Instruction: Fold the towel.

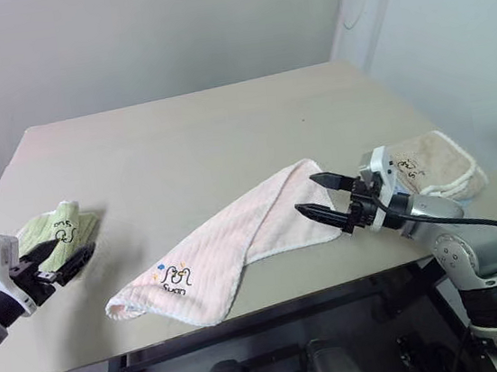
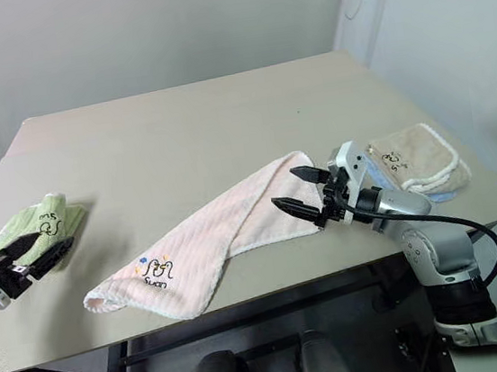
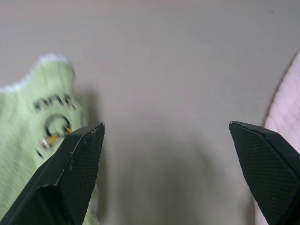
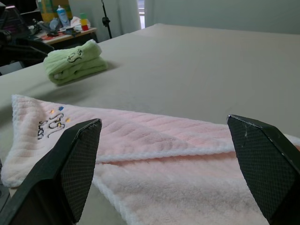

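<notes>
From the head cameras: the pale pink towel (image 1: 237, 242) lies on the table (image 1: 188, 139) in a long diagonal strip, already doubled over once by the look of it, logo end toward the near left, far end up by the right gripper (image 1: 322, 197). That gripper sits level at the towel's right end, black fingers spread wide with nothing between them, lined up with the towel's edge, I'd judge to take a corner for the next fold. Over on the left, the left gripper (image 1: 65, 258) hovers near the table's front edge, fingers also wide and empty, just beside the green folded towel (image 1: 59, 229), which it isn't touching. A beige folded towel (image 1: 436, 163) lies behind the right arm, out of the working area.

Left wrist view now: both fingers (image 3: 70, 173) stand far apart over bare tabletop, green towel to one side, a sliver of the pink one at the other. It's parked between the two, probably waiting to catch the logo end.

Right wrist view: the fingers (image 4: 70, 164) straddle the pink towel's white-edged layers, low and close above the cloth, with no grip. The folded edge runs straight across the gap, a good line for a pinch
</notes>
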Motion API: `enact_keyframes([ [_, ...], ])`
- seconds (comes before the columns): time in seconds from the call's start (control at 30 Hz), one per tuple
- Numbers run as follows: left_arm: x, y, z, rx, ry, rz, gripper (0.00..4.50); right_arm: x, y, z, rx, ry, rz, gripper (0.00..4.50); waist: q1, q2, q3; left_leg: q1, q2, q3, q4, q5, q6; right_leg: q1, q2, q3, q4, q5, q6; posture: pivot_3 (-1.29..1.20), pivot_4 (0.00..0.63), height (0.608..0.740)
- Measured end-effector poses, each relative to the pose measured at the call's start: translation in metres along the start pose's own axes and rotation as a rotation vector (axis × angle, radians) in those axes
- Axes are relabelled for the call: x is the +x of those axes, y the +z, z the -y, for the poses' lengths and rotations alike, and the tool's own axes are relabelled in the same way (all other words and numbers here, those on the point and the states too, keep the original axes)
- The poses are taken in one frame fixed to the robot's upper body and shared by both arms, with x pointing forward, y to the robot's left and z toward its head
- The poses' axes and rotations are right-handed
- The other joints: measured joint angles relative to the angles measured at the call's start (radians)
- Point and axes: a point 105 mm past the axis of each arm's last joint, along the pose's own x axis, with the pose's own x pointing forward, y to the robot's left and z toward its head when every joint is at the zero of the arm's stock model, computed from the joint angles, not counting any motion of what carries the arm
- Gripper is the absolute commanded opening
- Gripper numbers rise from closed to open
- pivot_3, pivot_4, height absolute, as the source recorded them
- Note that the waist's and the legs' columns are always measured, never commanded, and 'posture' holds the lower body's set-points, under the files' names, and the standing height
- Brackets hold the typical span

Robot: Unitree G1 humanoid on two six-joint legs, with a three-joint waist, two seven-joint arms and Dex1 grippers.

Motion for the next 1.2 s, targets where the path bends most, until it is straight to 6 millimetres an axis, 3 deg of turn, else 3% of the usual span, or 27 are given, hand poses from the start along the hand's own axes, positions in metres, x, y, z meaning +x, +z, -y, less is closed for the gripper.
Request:
enact_keyframes([
  [0.17,0.005,-0.002,0.008,-0.003,-0.030,-0.008,4.48,0.005,0.004,0.000,0.006,0.000,0.025,4.50,0.000,0.000,0.000,0.001,0.000,0.000,0.000,0.000,0.000,0.000,0.001,0.000,0.000,0.000,0.000,0.00,0.000,0.740],
  [0.4,0.013,-0.004,0.024,0.014,-0.101,-0.025,4.48,0.014,-0.006,0.007,0.076,-0.041,0.055,4.50,-0.001,0.000,0.000,0.000,0.000,0.001,0.000,0.000,0.000,0.000,0.000,0.000,0.000,0.000,0.000,0.00,0.000,0.740],
  [0.7,0.034,-0.008,0.047,0.024,-0.184,-0.030,4.48,0.019,-0.005,0.058,0.102,-0.256,0.067,4.50,-0.002,0.000,0.000,0.000,0.000,0.001,0.000,0.000,0.000,0.000,0.001,0.000,0.001,0.003,-0.004,0.00,0.000,0.740],
  [1.03,0.045,-0.012,0.063,0.030,-0.209,-0.019,4.48,0.047,-0.041,0.133,0.160,-0.595,-0.191,4.50,-0.034,0.000,0.000,0.001,-0.001,0.006,0.000,0.000,0.000,0.000,0.003,0.002,0.002,0.004,-0.006,0.00,0.000,0.740],
  [1.2,0.046,-0.012,0.061,0.041,-0.188,-0.014,4.48,0.063,-0.052,0.141,0.144,-0.652,-0.289,4.50,-0.052,0.000,0.000,0.001,-0.001,0.006,-0.002,0.000,0.000,0.000,0.002,0.003,0.002,0.005,-0.006,0.00,0.000,0.740],
])
